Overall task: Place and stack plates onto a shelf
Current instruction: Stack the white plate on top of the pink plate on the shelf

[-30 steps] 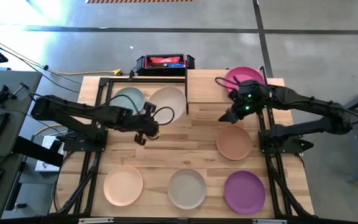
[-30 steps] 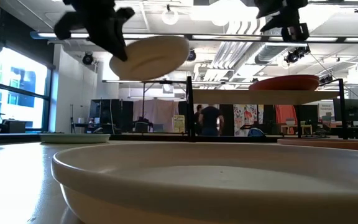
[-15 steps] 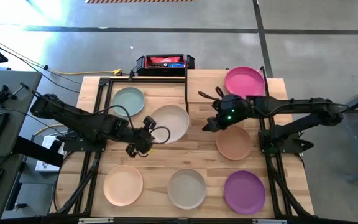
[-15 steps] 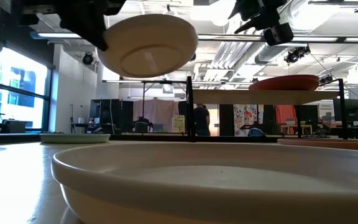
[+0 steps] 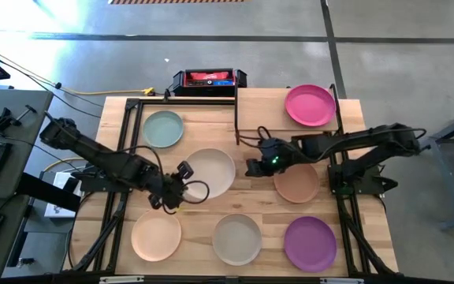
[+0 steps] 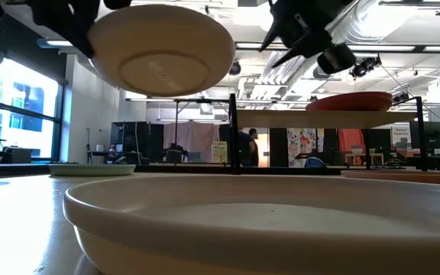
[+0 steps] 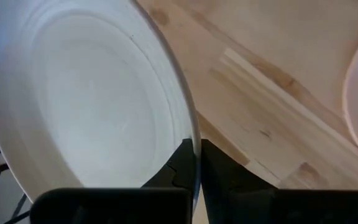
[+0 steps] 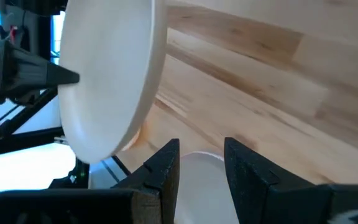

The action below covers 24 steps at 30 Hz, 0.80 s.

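Observation:
My left gripper [image 5: 181, 178] is shut on the cream plate [image 5: 210, 172], which hangs over the middle of the table and shows its underside [image 6: 163, 47] in the low view. My right gripper [image 5: 252, 167] is open and hovers just off the plate's right edge; in its wrist view the fingers [image 8: 166, 163] stand apart beside the plate [image 8: 114, 81]. The magenta plate [image 5: 310, 105] lies flat on the shelf [image 5: 266, 110]. Teal [image 5: 163, 128], tan [image 5: 296, 183], peach [image 5: 156, 235], pale grey [image 5: 237, 239] and purple [image 5: 310, 243] plates lie on the table. I cannot pick out an orange-red plate from above. My left gripper pinches the cream plate's rim [image 7: 194, 138] on the side toward the table's left. One finger [image 7: 180, 167] lies on the plate's upper face and the other on its underside. The fingers come down at a slant from the table's left. The plate is lifted clear and slightly tilted.
The shelf's black posts [image 6: 234, 134] stand at the table's far side. A black and red box [image 5: 209, 79] sits beyond the far edge. The pale grey plate's rim [image 6: 266, 198] fills the near part of the low view. A person stands far off in the room [image 6: 250, 147].
My left gripper has carried the cream plate from the far side, beside the teal plate, toward the near edge and the table's middle, still lifted. My right gripper has moved from beside the shelf toward the table's left and the near edge, up to the plate's right edge.

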Each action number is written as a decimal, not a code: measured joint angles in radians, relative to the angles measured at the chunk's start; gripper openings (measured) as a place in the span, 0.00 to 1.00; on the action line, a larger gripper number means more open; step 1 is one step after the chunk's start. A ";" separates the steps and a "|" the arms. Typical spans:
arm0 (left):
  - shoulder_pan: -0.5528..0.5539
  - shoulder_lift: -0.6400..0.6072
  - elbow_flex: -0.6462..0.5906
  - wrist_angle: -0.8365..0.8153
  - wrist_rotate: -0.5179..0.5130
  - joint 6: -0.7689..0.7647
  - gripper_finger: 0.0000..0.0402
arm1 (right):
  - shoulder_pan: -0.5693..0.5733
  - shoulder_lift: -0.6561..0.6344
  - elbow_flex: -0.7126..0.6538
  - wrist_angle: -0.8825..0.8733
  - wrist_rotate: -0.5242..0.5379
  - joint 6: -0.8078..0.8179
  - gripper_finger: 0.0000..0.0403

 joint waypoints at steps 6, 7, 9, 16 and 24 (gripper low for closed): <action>-0.042 0.041 0.000 -0.020 0.001 -0.007 0.00 | 0.027 0.050 0.000 0.131 0.019 0.041 0.27; -0.049 0.050 0.000 -0.018 -0.001 -0.007 0.00 | 0.030 0.050 0.000 0.134 0.030 0.046 0.27; -0.059 0.064 0.000 -0.015 -0.010 -0.008 0.00 | 0.034 0.054 0.000 0.140 0.062 0.065 0.27; -0.079 0.089 -0.001 0.000 -0.036 -0.008 0.00 | 0.037 0.090 0.000 0.143 0.088 0.093 0.27; -0.080 0.091 -0.001 0.018 -0.047 -0.006 0.00 | 0.037 0.128 0.000 0.153 0.087 0.112 0.27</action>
